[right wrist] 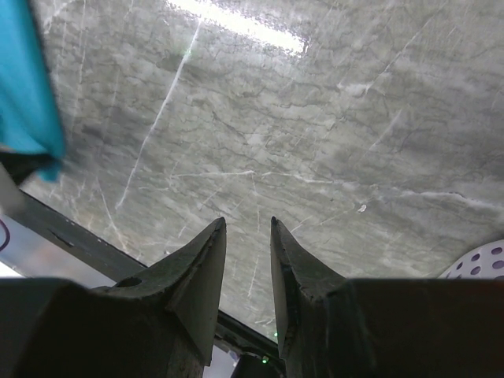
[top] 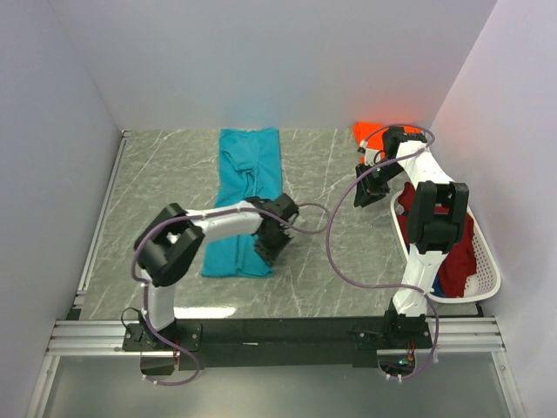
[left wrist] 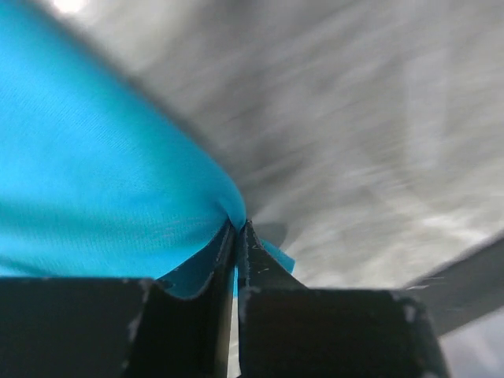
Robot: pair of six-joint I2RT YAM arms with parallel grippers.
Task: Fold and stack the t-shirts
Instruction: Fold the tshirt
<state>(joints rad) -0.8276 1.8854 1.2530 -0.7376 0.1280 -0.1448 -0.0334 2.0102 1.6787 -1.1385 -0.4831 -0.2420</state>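
Teal t-shirt [top: 248, 187]: a long folded strip on the table [top: 339, 261], left of centre.
Left gripper [left wrist: 238, 236]: jaws pinched shut on the Teal t-shirt's near right edge.
Right gripper [right wrist: 246, 236]: jaws partly apart, empty, over bare table.
Orange t-shirt [top: 365, 131]: far right corner.
Basket [top: 489, 270]: white, right edge, holding a dark red t-shirt [top: 454, 261].

One teal t-shirt [top: 245, 187]: long narrow strip, rumpled midway, lying flat, running near to far; near right corner clamped in left gripper [left wrist: 239, 228]. One orange t-shirt [top: 366, 131]: folded flat, far right. One dark red t-shirt [top: 456, 254]: heaped in basket [top: 493, 266].
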